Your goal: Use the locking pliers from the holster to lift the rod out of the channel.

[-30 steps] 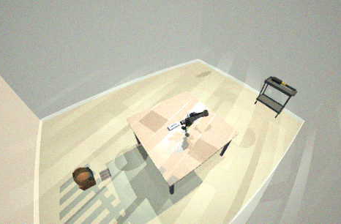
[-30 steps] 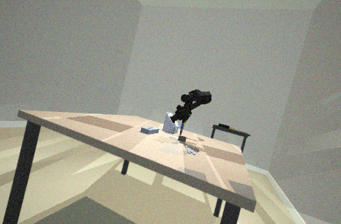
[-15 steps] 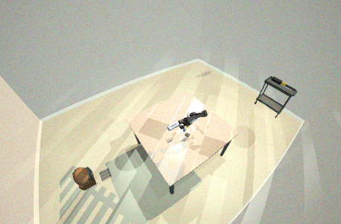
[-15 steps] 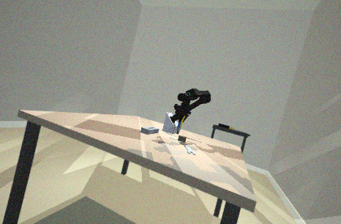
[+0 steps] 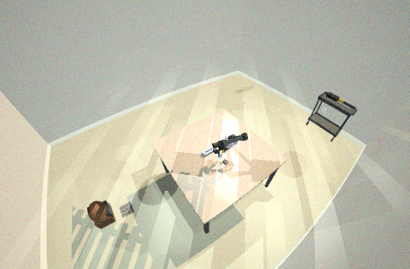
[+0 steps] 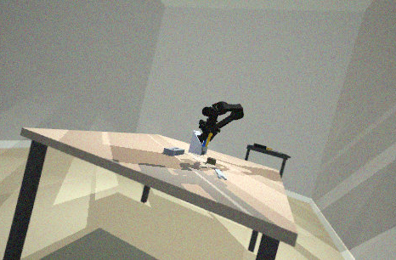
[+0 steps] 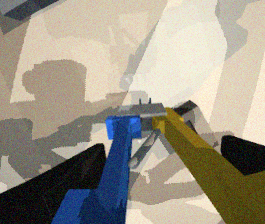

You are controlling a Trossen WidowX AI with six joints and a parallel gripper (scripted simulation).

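My tool (image 5: 219, 150) (image 6: 206, 139) (image 7: 163, 147) is part open, its black fingers set wide apart and bearing on the pliers (image 5: 221, 153) (image 6: 204, 143) (image 7: 119, 167), which it has hold of. The pliers hang above the bench (image 5: 201, 193) (image 6: 97, 149). Their blue handle (image 7: 114, 185) and yellow handle (image 7: 198, 165) run between my fingers, spread at the near end and converging towards the grey head (image 7: 150, 109). The head points away from my tool; I cannot tell the gap in its jaws.

My black arm (image 5: 237, 139) (image 6: 227, 107) bends over the bench and reaches down to the tool. Beyond the pliers' head, the wrist view shows part of a dark block (image 5: 224, 162) (image 6: 211, 161) (image 7: 187, 106); in the exterior view it sits on the bench near the pliers, apart from them. A pale upright piece (image 6: 195, 143) stands just beside the tool in that view. A grey block (image 5: 207, 152) (image 6: 173, 151) (image 7: 25, 11) lies on the bench, apart from the pliers, and a pale flat piece (image 5: 217, 178) (image 6: 220, 173) lies near the dark block. I cannot identify the rod or its channel in any view, so its position cannot be stated.

Away from the bench stands a dark cart (image 5: 340, 105) (image 6: 275, 152).
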